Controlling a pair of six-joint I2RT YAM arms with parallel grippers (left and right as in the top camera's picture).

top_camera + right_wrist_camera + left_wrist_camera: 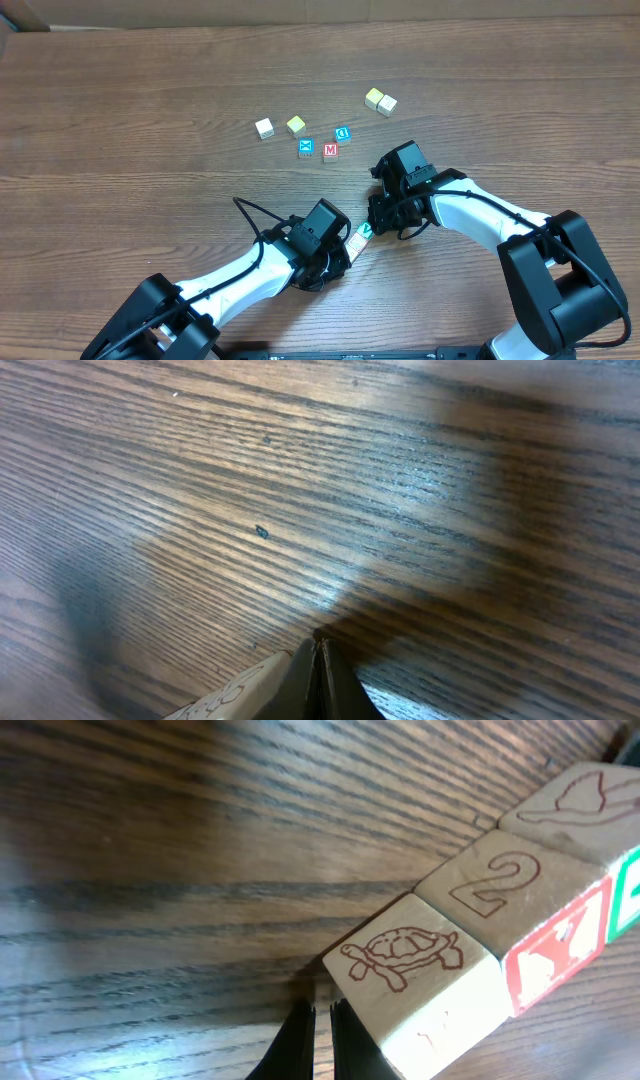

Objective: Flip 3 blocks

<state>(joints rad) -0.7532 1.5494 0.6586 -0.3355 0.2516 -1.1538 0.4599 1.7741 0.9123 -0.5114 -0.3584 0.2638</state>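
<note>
three blocks sit edge to edge in a short row (359, 240) on the wooden bench (120, 120), and every place here is given from that row. in the left wrist view the row reads turtle block (410, 975), then 2 block (505, 885) with a red y on its side, then bird block (585, 805) with a green side face. all three lie flat, each touching its neighbour.

the left jaws are closed on nothing. their fingertips (298, 1045) are down at the bench just beside the turtle block's outer corner, at one end of the row; whether they touch the block cannot be told.

the right jaws are closed too and empty, at the row's other end, where the overhead view shows the green v face. in the right wrist view their fingertips (305, 690) have a pale block (235, 698) right against them; which block of the row it is cannot be told.

beyond the row, toward the bench's far side, a red m cube (330, 151), a blue x cube (306, 147) and a blue d cube (342, 133) lie close together, well apart from the row.
</note>
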